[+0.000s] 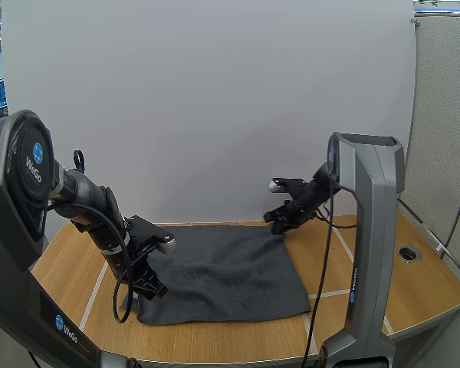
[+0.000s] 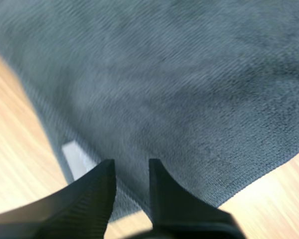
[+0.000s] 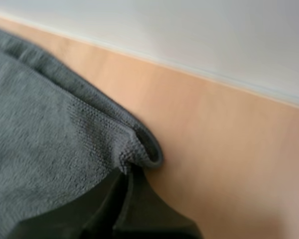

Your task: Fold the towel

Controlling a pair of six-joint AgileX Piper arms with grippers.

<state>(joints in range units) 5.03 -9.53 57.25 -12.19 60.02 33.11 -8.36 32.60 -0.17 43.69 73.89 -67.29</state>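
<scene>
A dark grey towel (image 1: 226, 272) lies spread flat on the wooden table (image 1: 368, 261). My left gripper (image 1: 149, 287) is low at the towel's near left corner. In the left wrist view its two black fingers (image 2: 105, 181) stand apart, open, with the towel (image 2: 179, 89) running under the gap between them (image 2: 131, 172). My right gripper (image 1: 280, 225) is at the far right corner. In the right wrist view its fingers (image 3: 132, 172) lie together, shut on that corner of the towel (image 3: 139, 147), whose hem curls up at the tips.
White tape lines (image 1: 333, 293) cross the table. A round hole (image 1: 409, 252) sits in the tabletop at the far right. A white wall (image 1: 215, 115) rises right behind the table's back edge. Bare wood lies right of the towel.
</scene>
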